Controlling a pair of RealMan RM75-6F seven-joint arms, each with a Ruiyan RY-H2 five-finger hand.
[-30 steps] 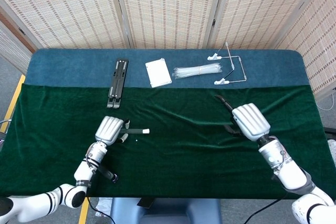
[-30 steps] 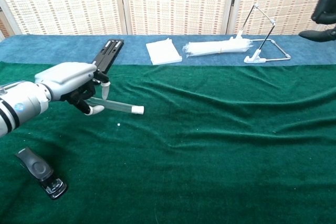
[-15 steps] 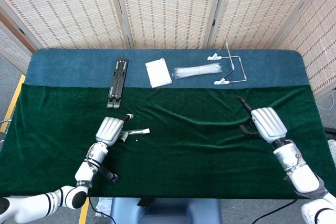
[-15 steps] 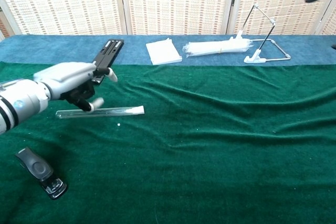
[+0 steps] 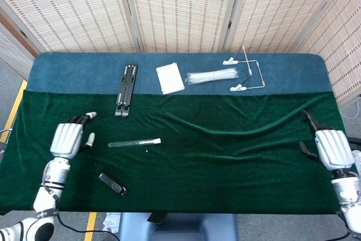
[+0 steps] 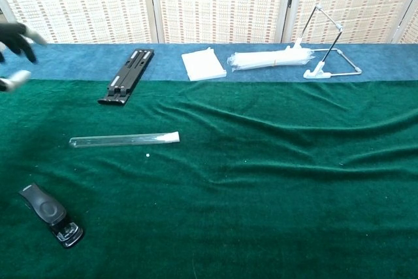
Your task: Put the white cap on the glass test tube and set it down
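Note:
The glass test tube (image 5: pixel 131 143) (image 6: pixel 117 140) lies flat on the green cloth with the white cap (image 5: pixel 157 140) (image 6: pixel 172 137) on its right end. No hand touches it. My left hand (image 5: pixel 68 138) is off to the tube's left, fingers spread and holding nothing; the chest view shows only its fingertips (image 6: pixel 16 34) at the left edge. Far out at the right edge of the cloth, my right hand (image 5: pixel 330 148) is also open and empty; the chest view does not show it.
A small black clip-like object (image 5: pixel 113 184) (image 6: pixel 50 215) lies near the front left. On the blue strip at the back are a black folded stand (image 5: pixel 127 88), a white pad (image 5: pixel 170 77), a bundle of clear tubes (image 5: pixel 213 75) and a wire rack (image 5: pixel 245 71).
My left hand has let go of the capped tube and drawn away to the left. The right hand has swung out to the right edge. The tube now lies still on the cloth.

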